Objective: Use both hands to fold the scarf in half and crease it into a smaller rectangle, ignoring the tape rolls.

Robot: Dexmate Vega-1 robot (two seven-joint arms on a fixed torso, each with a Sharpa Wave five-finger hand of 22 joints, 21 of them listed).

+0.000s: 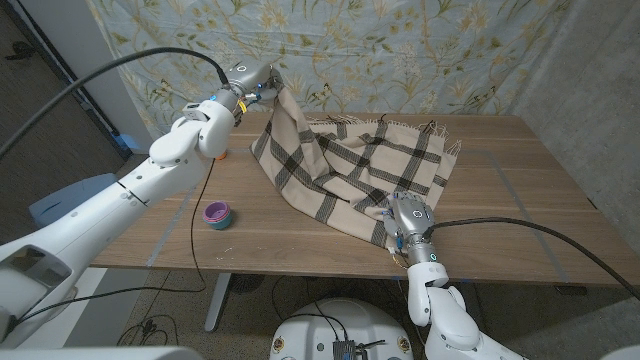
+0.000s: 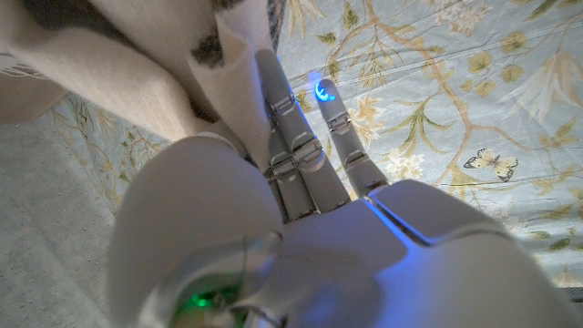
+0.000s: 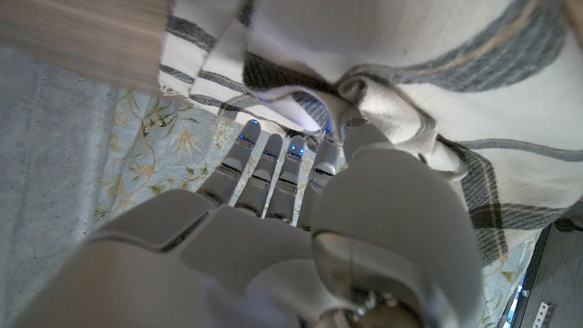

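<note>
The robot's left [image 1: 250, 82] hand grasps the scarf [image 1: 350, 165], the right rests part open against it.

Both my hands on cloth, left closed and high, right part open and low.
My left arm reaches up and across, its hand [image 1: 252, 83] raised with fingers [image 2: 290, 137] pinching the scarf [image 1: 350, 170]; my right hand [image 1: 410, 222] sits at the desk's near edge, part open beside a bunched fold.
</note>
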